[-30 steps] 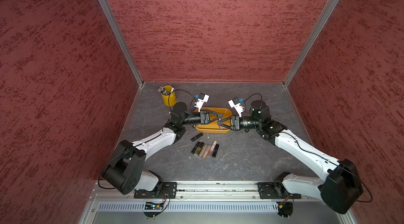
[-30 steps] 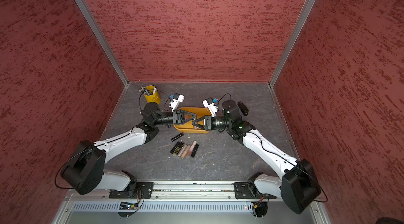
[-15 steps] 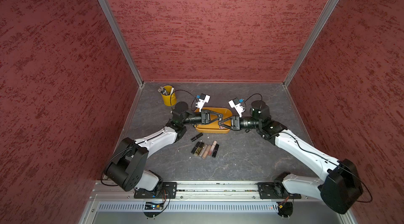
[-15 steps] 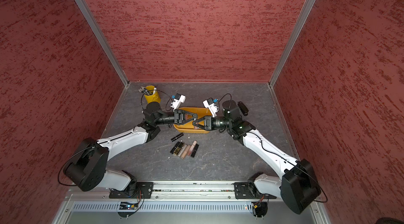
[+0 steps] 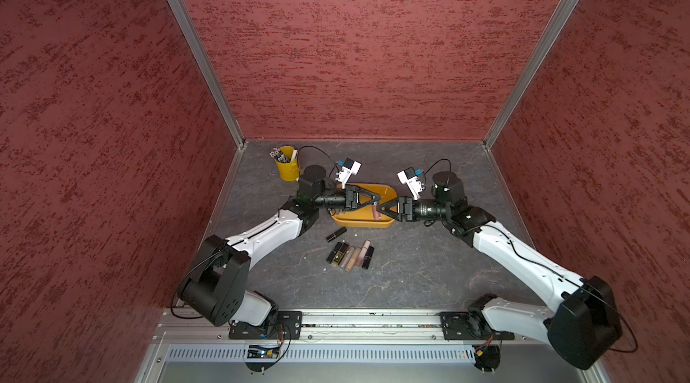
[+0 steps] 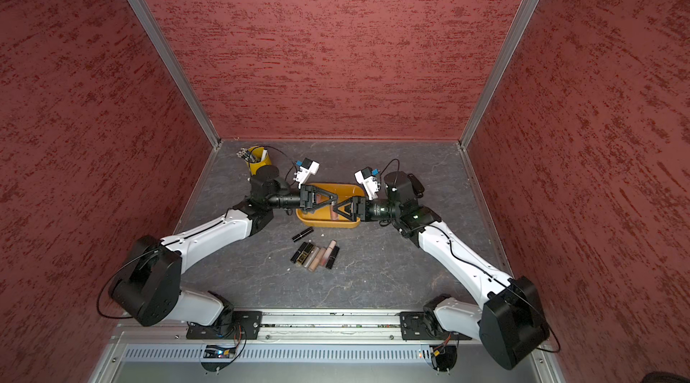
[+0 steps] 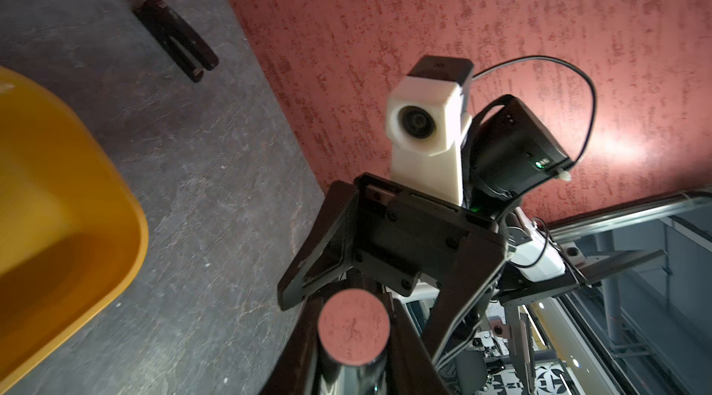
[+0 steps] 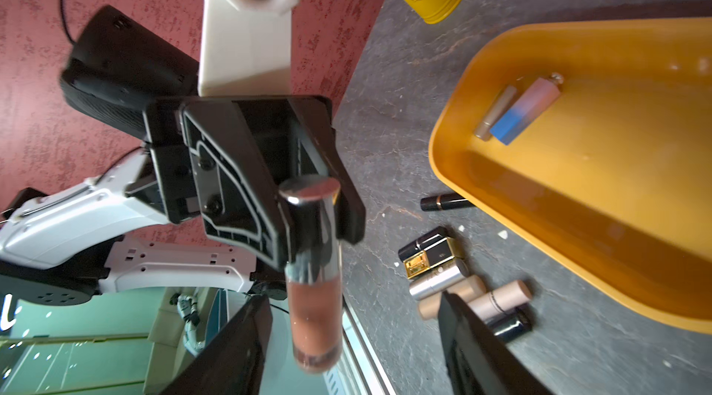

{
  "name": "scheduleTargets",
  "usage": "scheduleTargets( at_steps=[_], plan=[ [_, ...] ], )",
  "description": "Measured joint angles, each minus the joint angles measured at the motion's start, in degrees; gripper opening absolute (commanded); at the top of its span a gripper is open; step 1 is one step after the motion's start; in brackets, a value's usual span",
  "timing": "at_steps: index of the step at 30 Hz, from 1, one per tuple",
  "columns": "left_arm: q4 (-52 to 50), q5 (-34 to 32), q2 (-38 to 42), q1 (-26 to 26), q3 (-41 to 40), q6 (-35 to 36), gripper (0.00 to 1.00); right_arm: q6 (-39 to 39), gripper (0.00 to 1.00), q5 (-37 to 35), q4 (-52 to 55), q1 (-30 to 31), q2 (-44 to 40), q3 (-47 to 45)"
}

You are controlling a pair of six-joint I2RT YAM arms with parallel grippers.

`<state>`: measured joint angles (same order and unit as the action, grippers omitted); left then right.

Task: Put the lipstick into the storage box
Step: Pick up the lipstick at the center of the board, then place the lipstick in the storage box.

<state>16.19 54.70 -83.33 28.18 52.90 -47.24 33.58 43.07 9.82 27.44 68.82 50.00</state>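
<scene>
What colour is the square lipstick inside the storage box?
The lipstick is pink at one end, blue at the other; the right wrist view shows it best.

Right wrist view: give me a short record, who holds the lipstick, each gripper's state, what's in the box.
held item: pink lipstick tube, gripped at its silver cap
left gripper: shut on the pink lipstick tube
right gripper: open, straddling the tube
storage box: holds a pink-blue stick and a beige tube
table: row of lipsticks plus one black lipstick, outside the box
</scene>
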Motion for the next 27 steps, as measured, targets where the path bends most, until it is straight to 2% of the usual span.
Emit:
scheduleTargets(
  at_steps=[4,11,18,27],
  plan=[
    [-20.6,-7.5,-1.5,-0.2,10.6,10.9,0.15,-2.2,0.74,-4.3,4.6,0.0,-0.9,0.3],
    [-43.6,-23.2,-11.9,-0.2,24.1,21.7,0.15,-4.8,0.74,-12.9,11.6,-0.2,-0.9,1.0],
    [-56.0,-34.3,-22.0,1.7,34.4,28.0,0.15,-5.6,0.75,-16.1,14.0,-0.2,-0.2,1.0],
    [-63.0,-43.8,-30.8,3.3,42.4,33.2,0.15,-5.5,0.75,-16.6,12.2,-0.2,3.0,-0.2]
  ],
)
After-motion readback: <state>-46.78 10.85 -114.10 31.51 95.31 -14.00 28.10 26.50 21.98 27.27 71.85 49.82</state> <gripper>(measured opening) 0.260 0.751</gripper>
